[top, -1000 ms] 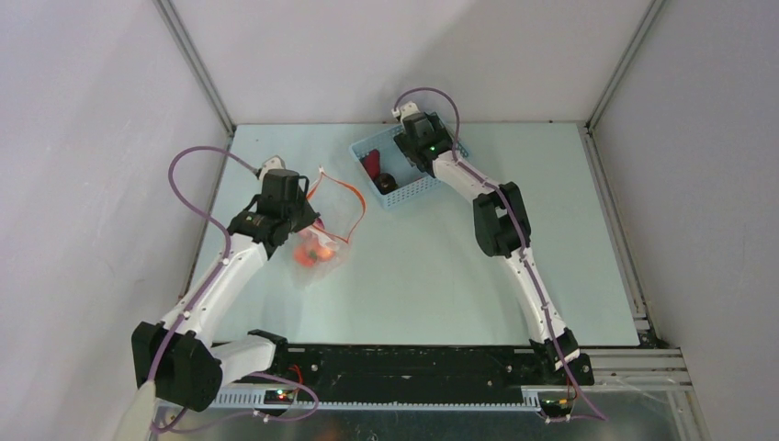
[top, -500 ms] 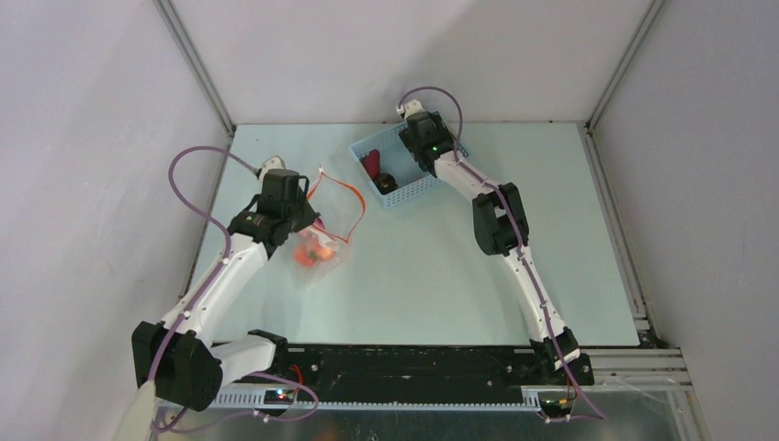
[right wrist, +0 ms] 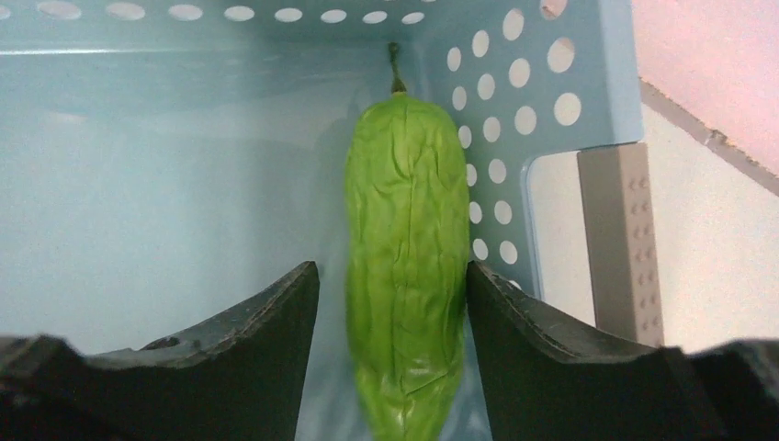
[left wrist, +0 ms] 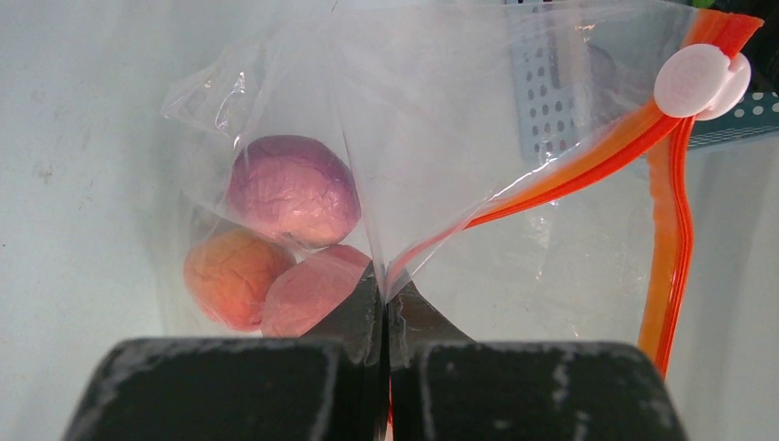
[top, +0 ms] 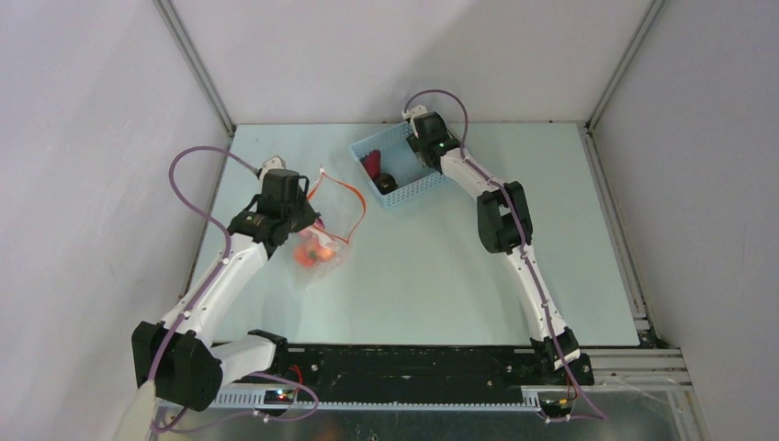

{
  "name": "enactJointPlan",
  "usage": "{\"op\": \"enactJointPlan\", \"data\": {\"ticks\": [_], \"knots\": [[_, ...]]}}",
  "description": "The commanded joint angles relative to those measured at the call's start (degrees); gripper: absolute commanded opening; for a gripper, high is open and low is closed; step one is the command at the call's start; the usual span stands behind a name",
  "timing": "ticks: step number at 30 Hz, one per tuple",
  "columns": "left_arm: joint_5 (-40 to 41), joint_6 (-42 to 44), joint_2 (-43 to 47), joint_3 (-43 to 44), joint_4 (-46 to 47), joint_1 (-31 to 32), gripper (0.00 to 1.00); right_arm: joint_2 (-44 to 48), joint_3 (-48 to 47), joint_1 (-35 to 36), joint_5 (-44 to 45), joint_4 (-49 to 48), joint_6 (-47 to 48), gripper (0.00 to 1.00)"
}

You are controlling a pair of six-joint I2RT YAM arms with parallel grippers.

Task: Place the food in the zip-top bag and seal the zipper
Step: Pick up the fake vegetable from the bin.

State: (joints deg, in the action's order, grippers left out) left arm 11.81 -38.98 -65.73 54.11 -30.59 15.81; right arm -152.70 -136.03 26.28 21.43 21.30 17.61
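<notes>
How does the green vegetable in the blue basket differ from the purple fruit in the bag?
The green vegetable is long and slim; the purple fruit is round. The green vegetable lies in the blue basket, between the parted fingers of the right gripper; the purple fruit sits inside the clear bag, whose edge the left gripper pinches. Both have wrinkled skins.

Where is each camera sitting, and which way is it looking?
Top external: high behind the arms, looking down on the table; both arms show.
Left wrist: faces the zip-top bag; left gripper pinches its plastic.
Right wrist: looks into the blue basket at the green vegetable; right gripper straddles it.
Shared: top and left wrist both show the zip-top bag.
</notes>
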Motion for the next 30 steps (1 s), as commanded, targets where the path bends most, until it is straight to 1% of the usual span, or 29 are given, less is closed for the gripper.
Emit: {"op": "enactJointPlan", "data": {"ticks": [1, 5, 6, 8, 11, 18, 19, 21, 23, 30], "knots": [[0.18, 0.36, 1.39, -0.27, 0.56, -0.39, 0.0, 0.96, -2.35, -0.17, -3.55, 2.79, 0.15, 0.61], [0.3, 0.31, 1.81, -0.33, 0.42, -0.4, 0.0, 0.88, -2.32, -0.18, -2.33, 1.82, 0.28, 0.48], [0.31, 0.27, 1.94, -0.41, 0.35, -0.41, 0.0, 0.86, -2.27, -0.18, -2.08, 1.31, 0.21, 0.4], [0.25, 0.23, 2.19, -0.55, 0.39, -0.41, 0.0, 1.64, -1.55, -0.18, -1.81, -0.06, 0.0, 0.35], [0.32, 0.14, 2.35, -0.64, 0.36, -0.43, 0.0, 3.6, 2.15, -0.22, -3.1, -3.57, -1.24, 0.33], [0.58, 0.06, 2.6, -0.81, 0.28, -0.4, 0.0, 11.38, 9.48, -0.27, -6.97, -11.07, -6.39, 0.26], [0.58, 0.01, 2.6, -0.83, 0.36, -0.41, 0.0, 12.25, 10.44, -0.27, -7.26, -12.39, -7.55, 0.22], [0.4, -0.04, 2.58, -0.89, 0.53, -0.42, 0.0, 16.19, 13.53, -0.22, -8.45, -14.46, -9.34, 0.2], [0.05, -0.11, 2.48, -0.93, 0.73, -0.38, 0.0, 19.14, 18.05, -0.19, -10.7, -16.53, -10.94, 0.19], [-0.26, -0.25, 2.04, -0.54, 0.84, -0.39, 0.0, 28.65, 26.77, 0.39, -16.39, -20.43, -15.49, 0.18]]}}
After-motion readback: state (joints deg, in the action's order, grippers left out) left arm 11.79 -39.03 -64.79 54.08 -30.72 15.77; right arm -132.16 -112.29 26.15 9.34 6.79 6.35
